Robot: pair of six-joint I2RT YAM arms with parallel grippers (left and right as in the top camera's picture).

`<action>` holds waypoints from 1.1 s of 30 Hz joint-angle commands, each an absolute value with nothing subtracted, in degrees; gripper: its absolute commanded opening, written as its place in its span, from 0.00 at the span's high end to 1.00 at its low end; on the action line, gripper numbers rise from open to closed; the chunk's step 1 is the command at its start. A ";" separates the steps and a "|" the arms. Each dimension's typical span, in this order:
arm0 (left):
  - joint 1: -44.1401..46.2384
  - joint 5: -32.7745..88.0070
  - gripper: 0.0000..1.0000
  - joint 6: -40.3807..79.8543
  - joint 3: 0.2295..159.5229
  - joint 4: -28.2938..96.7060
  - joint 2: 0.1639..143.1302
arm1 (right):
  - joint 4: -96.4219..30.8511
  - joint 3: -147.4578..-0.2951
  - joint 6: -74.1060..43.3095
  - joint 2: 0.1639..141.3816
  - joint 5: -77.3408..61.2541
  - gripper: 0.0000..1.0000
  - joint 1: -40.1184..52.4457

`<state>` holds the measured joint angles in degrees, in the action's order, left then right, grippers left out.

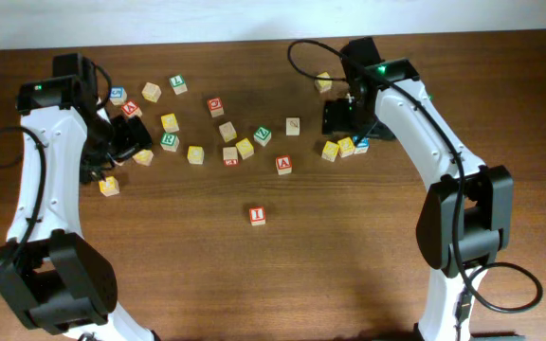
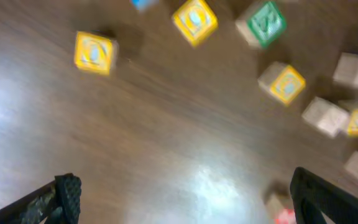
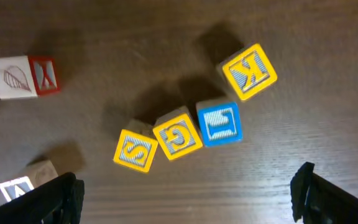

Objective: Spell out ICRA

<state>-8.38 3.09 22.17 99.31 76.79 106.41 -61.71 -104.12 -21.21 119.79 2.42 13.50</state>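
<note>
Nearest you, in the lower middle of the overhead frame, the red I cube [image 1: 258, 215] sat alone on the table [image 1: 368, 265], well apart from everything else. Above it and slightly right lay the red A cube [image 1: 283, 165], also with bare wood around it.

Farther up and to the left, what looked like the green R cube [image 1: 169, 141] sat in the scatter with a yellow cube [image 1: 170, 121] just above it, near your left gripper [image 2: 184, 186]. That gripper's jaws stood spread wide with nothing between them. I could not pick out the yellow C among the several yellow ones.

At the upper right, your right gripper [image 3: 188, 190] was likewise spread and empty, hanging over a row of yellow lettered cubes [image 3: 178, 138] and a blue cube [image 3: 219, 124].

These looked like light, rigid wooden cubes with smooth flat faces. You would do best to pinch across two opposite sides, square on, so the cube could not pivot. The R called for care, with neighbours close.
</note>
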 commanded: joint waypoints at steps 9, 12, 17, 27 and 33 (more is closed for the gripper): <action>-0.16 2.15 0.01 22.50 97.19 72.12 108.12 | -66.78 -104.03 -21.41 119.66 -0.73 0.02 13.80; -0.32 -1.37 0.01 24.84 96.51 71.35 108.16 | -64.23 -104.03 -21.41 119.66 2.11 0.02 13.80; -4.14 -1.30 0.01 24.84 96.40 66.48 109.08 | -63.18 -104.03 -21.41 119.66 2.85 0.02 13.80; -0.45 22.09 0.01 9.52 96.42 48.16 109.08 | -63.13 -104.03 -21.43 119.66 2.83 0.02 13.80; 5.50 5.61 0.01 7.18 96.42 44.82 109.08 | -63.13 -104.03 -21.41 119.66 2.83 0.02 13.80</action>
